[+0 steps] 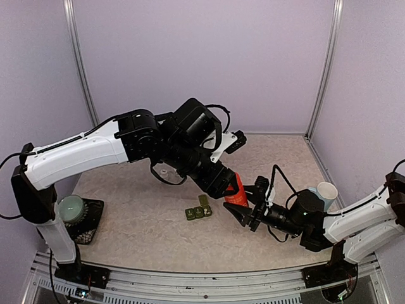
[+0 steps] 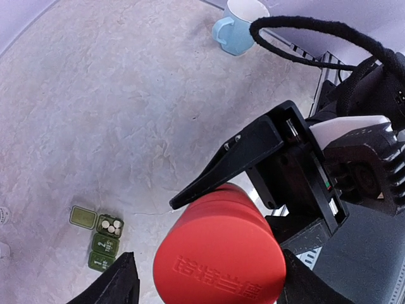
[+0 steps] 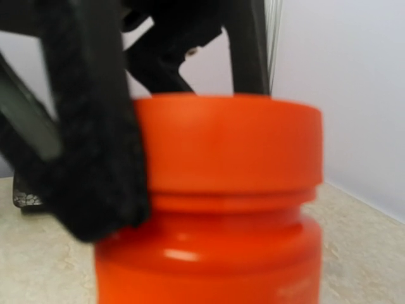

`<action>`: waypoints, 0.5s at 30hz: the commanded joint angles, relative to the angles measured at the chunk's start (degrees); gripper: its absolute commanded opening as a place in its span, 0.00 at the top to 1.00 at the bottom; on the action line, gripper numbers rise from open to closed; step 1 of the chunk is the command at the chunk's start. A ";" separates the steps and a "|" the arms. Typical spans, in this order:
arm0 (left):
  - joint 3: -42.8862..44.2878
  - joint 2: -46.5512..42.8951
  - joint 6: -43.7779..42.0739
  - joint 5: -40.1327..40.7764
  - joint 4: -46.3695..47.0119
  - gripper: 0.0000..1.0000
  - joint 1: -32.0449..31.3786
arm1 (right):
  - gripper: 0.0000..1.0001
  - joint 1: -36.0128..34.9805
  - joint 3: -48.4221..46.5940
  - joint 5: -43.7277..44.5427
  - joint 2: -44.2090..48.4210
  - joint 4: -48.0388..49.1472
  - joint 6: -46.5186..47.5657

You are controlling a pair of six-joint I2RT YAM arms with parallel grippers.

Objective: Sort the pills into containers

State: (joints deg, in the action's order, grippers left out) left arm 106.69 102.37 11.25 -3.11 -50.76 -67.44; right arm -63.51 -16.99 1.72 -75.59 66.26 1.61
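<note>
A red bottle [image 1: 237, 195] is held upright above the table, to the right of the containers [image 1: 198, 211]. My right gripper [image 1: 244, 204] is shut on its body [image 3: 209, 259]. My left gripper [image 2: 212, 285] comes from above, with one black finger [image 2: 120, 282] on each side of the red cap [image 2: 218, 253], open around it. The dark green containers [image 2: 104, 237] lie below on the table. The end compartment has its lid open, with small white pills [image 2: 111, 225] inside. The other two lids are shut. In the right wrist view one of my right gripper's own fingers shows at the left, in front of the bottle.
A pale blue mug [image 1: 324, 192] stands at the right beside the right arm, in the left wrist view [image 2: 237, 28] too. A teal round object [image 1: 71, 208] sits on a black stand at the left edge. A small white item [image 1: 164, 171] lies under the left arm.
</note>
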 commanded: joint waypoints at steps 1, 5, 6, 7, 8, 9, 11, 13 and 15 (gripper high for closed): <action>-0.76 -0.68 0.46 -1.36 2.23 0.29 0.62 | 0.65 0.39 -1.68 -0.48 1.09 0.27 0.41; -0.70 -0.80 0.37 -1.56 2.60 0.30 0.59 | 0.65 0.39 -2.07 -0.54 0.46 -0.41 0.35; -0.58 -0.80 0.38 -1.67 2.72 0.29 0.56 | 0.65 0.40 -2.08 -0.50 0.25 -0.35 0.26; -0.43 -0.87 0.29 -1.86 2.88 0.26 0.56 | 0.65 0.40 -2.08 -0.52 0.07 -0.30 0.20; -0.29 -0.81 0.30 -1.95 2.82 0.24 0.55 | 0.65 0.40 -2.08 -0.47 0.01 -0.22 0.16; -0.19 -0.85 0.28 -1.93 2.78 0.23 0.43 | 0.65 0.40 -2.00 -0.41 -0.07 -0.13 0.09; 0.09 -0.67 0.18 -1.90 2.53 0.22 0.38 | 0.65 0.38 -2.06 -0.47 -0.17 -0.02 0.06; 0.19 -0.50 0.09 -1.75 2.26 0.23 0.45 | 0.65 0.40 -2.08 -0.31 -0.17 -0.06 0.15; 0.24 -0.48 0.09 -1.61 2.26 0.25 0.41 | 0.65 0.40 -2.17 -0.23 -0.25 -0.04 0.28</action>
State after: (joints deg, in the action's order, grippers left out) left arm 106.54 102.37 11.46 -4.32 -49.39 -67.16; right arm -63.51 -17.32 1.54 -75.57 65.63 1.67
